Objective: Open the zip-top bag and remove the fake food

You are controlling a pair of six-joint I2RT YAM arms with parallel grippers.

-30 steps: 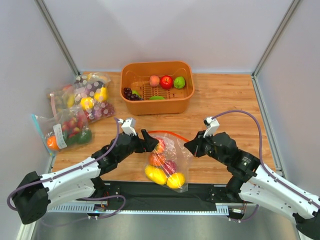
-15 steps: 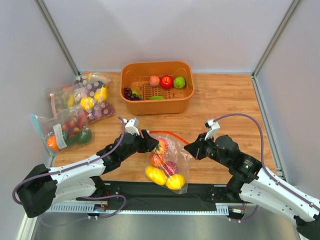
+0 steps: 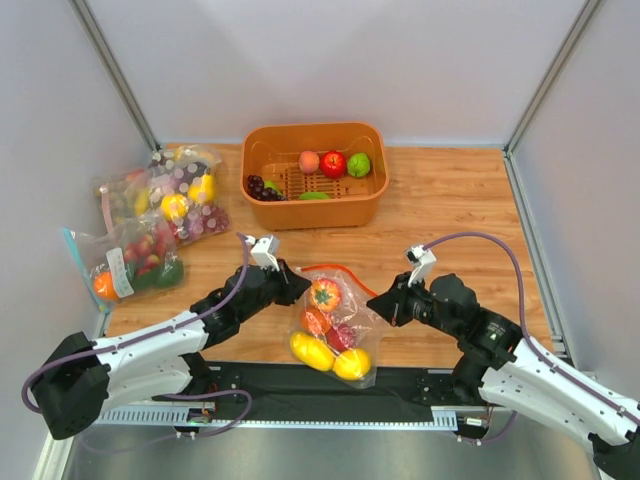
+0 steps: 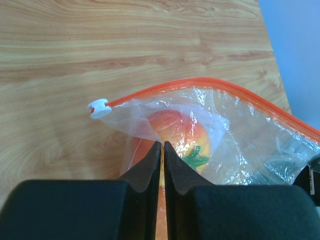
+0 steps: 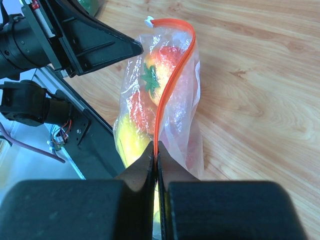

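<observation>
The zip-top bag [image 3: 362, 318] hangs just above the table's near edge, between my two grippers. Its orange-red zip strip [image 4: 210, 85] arcs across the top, with a white slider [image 4: 99, 108] at the left end. My left gripper [image 4: 162, 144] is shut on the clear film just below that end. My right gripper [image 5: 156, 147] is shut on the zip strip [image 5: 172, 85] on the other side. Inside lies the fake food: a red-orange fruit with a green stem [image 3: 325, 294], yellow lemons [image 3: 312, 349] at the bottom and a red piece [image 3: 342, 335].
An orange basket [image 3: 315, 212] at the back holds a peach, a red apple, a green fruit and grapes. Two other filled bags [image 3: 180, 195] [image 3: 125, 265] lie at the left wall. A black rail [image 3: 300, 400] runs along the near edge under the bag.
My left gripper's jaws went from wide open to shut on the bag's film. The right gripper shifted slightly down and left, still holding the zip strip.
</observation>
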